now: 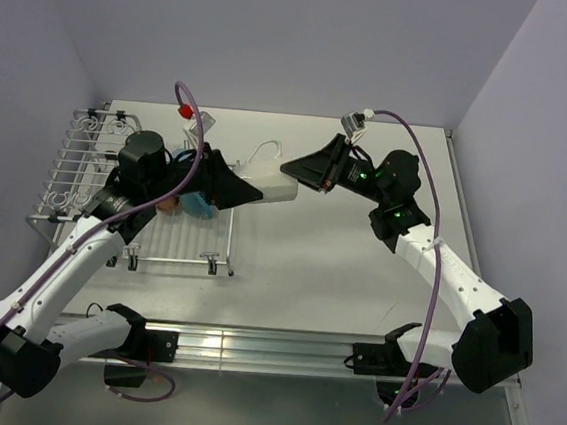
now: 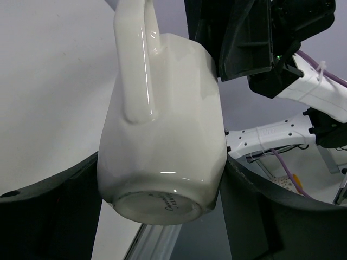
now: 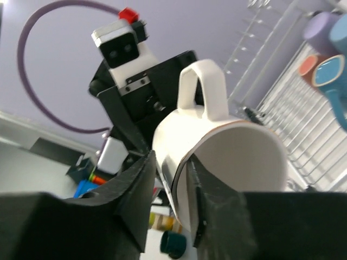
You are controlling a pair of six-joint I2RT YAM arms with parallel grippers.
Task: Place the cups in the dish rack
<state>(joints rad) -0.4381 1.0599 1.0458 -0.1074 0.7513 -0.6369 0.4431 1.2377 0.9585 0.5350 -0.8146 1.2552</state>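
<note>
A cream-white mug hangs on its side in the air between my two grippers, just right of the dish rack. My left gripper is shut across the mug's base, with a finger on each side. My right gripper straddles the rim. One finger is inside the mug and the outer finger stands a little off the wall, so it is open. In the rack lie a lavender cup, a salmon-pink cup and a light blue cup.
The rack's flat wire part reaches toward the table's middle, below the held mug. A blue cup shows under my left wrist. Walls close in the table at the back and both sides. The arm bases sit along the front rail.
</note>
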